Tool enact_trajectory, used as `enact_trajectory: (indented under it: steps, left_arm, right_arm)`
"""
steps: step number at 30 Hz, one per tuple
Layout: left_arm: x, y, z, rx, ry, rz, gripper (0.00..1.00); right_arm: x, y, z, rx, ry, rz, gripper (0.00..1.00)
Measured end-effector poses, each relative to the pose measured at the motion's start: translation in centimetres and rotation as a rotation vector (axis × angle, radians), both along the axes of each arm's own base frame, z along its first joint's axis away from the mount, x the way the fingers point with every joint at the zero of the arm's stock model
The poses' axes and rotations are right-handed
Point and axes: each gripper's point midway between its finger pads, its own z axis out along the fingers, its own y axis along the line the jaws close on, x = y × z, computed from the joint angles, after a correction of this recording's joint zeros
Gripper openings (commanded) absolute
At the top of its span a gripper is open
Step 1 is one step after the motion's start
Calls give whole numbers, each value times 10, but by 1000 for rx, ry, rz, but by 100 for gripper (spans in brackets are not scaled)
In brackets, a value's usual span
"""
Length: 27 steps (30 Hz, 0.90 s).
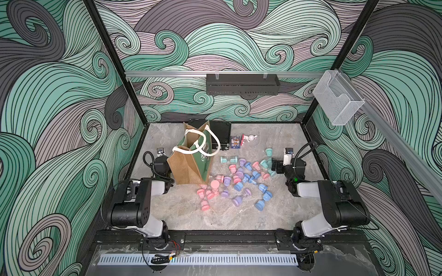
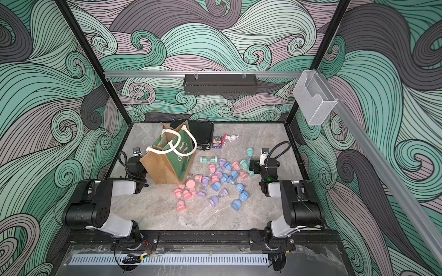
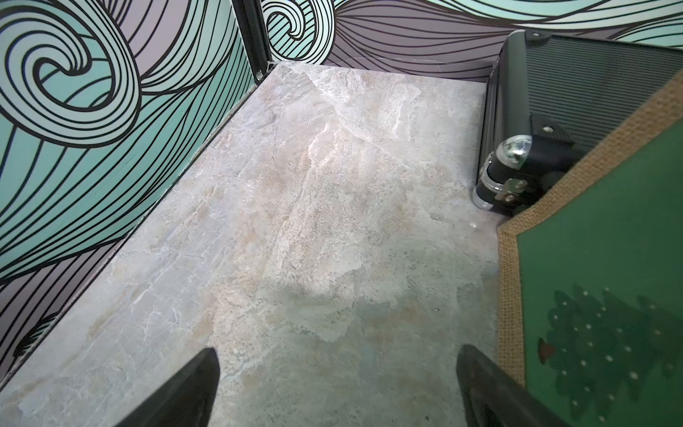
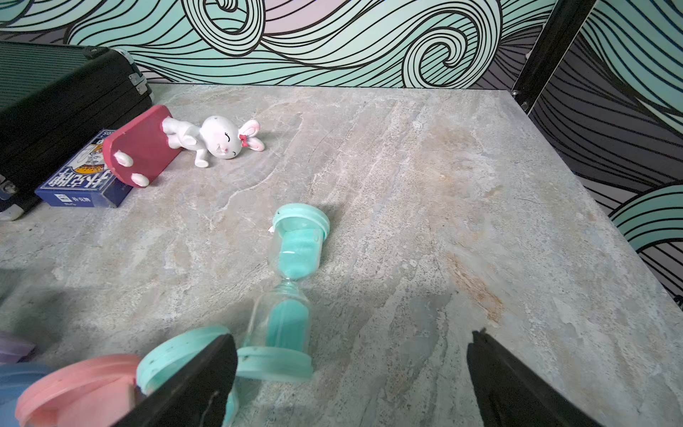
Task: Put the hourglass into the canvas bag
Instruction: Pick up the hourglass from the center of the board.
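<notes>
A teal hourglass (image 4: 292, 292) lies on its side just ahead of the right gripper (image 4: 351, 338), its near cap beside one finger (image 4: 199, 377) but not between the two, which stand wide apart and hold nothing. It looks the likeliest pick, being the closest of the pile (image 1: 239, 172) scattered between this hand and the bag (image 1: 191, 165). The bag stands upright with its mouth open, well off from this hand and just beside the left gripper (image 3: 337, 351), which is also spread and empty, probably posted there to steady it. Both arms sit folded low, wrists reaching forward over the table (image 1: 186, 215).
</notes>
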Motion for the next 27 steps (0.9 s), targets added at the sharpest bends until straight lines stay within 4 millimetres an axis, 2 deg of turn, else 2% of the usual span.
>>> enact_trajectory:
  steps: [22, 27]
  left_arm:
    - [0, 0, 0, 0, 0, 1, 99]
    - [-3, 5, 2, 6, 28, 33, 99]
  right_arm:
    - [0, 0, 0, 0, 0, 0, 100]
    - [0, 0, 0, 0, 0, 0, 100]
